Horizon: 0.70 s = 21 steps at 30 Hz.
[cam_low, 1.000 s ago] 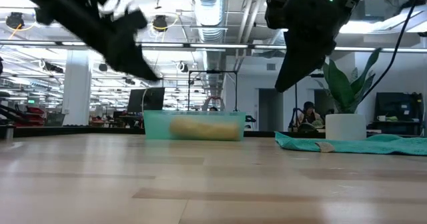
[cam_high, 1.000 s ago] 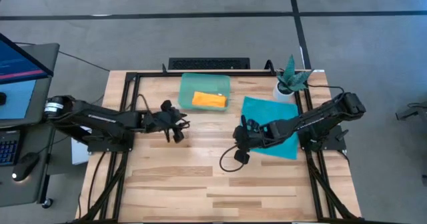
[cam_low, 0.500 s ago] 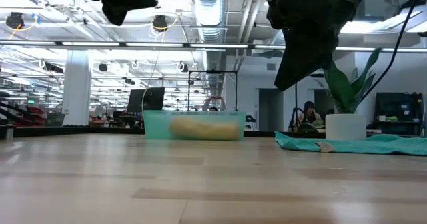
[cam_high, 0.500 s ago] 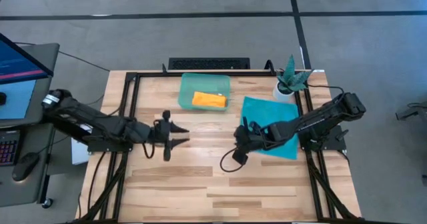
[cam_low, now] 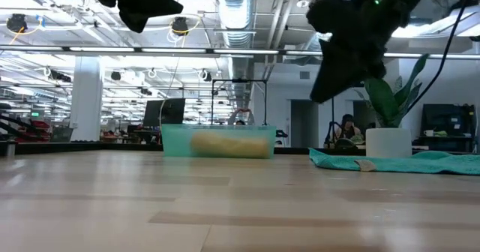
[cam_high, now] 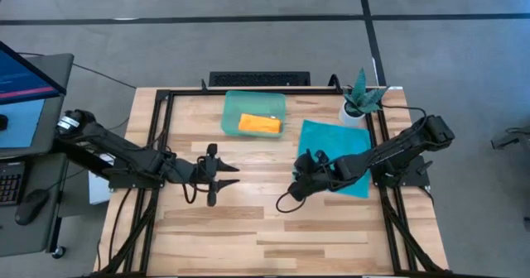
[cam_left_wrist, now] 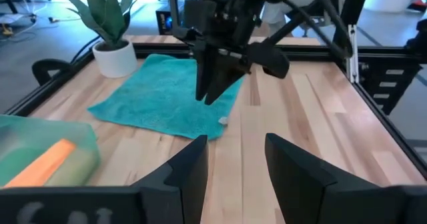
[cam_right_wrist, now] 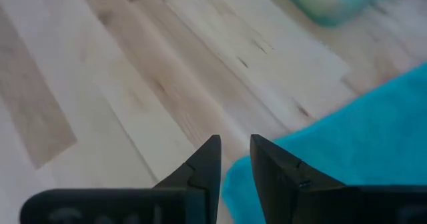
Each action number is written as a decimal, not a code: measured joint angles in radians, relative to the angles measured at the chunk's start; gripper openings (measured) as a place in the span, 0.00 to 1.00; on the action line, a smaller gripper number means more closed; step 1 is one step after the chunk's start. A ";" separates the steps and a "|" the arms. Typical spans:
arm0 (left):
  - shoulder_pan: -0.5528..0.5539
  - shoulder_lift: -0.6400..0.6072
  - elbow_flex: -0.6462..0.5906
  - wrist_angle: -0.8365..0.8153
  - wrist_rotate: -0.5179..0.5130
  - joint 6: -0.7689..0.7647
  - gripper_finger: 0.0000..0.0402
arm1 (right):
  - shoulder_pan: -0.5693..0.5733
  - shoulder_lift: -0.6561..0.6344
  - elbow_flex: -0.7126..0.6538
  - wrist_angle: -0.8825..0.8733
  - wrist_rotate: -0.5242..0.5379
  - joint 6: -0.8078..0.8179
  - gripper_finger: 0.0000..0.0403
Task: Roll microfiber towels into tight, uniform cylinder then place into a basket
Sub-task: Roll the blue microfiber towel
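The teal towel lies flat and spread on the table's right side. My right gripper hovers above its near left corner, pointing steeply down. Its fingers stand a narrow gap apart with nothing between them, and in the low view the gripper is clear of the table. The orange towel lies rolled inside the pale-green basket at the far middle. My left gripper hangs open over bare wood left of centre. It points almost level toward the right arm.
A small white pot with a green plant stands at the far right, just beyond the teal towel. A black frame runs along the table's edges. Bare wood spans the near half of the table.
My left gripper has swung away from the basket toward the table's near edge. It has risen and tipped up from slanting down to almost level, staying open. My right gripper has rolled somewhat about its own line above the teal towel's corner. The towels have not moved.
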 joint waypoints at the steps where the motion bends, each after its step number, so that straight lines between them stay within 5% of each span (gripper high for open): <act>1: 0.000 0.000 0.000 -0.001 0.000 -0.009 0.35 | 0.000 0.000 -0.012 -0.001 -0.001 0.022 0.25; 21: 0.000 0.000 0.000 -0.004 0.002 -0.031 0.35 | -0.066 0.000 -0.106 0.004 -0.004 0.134 0.25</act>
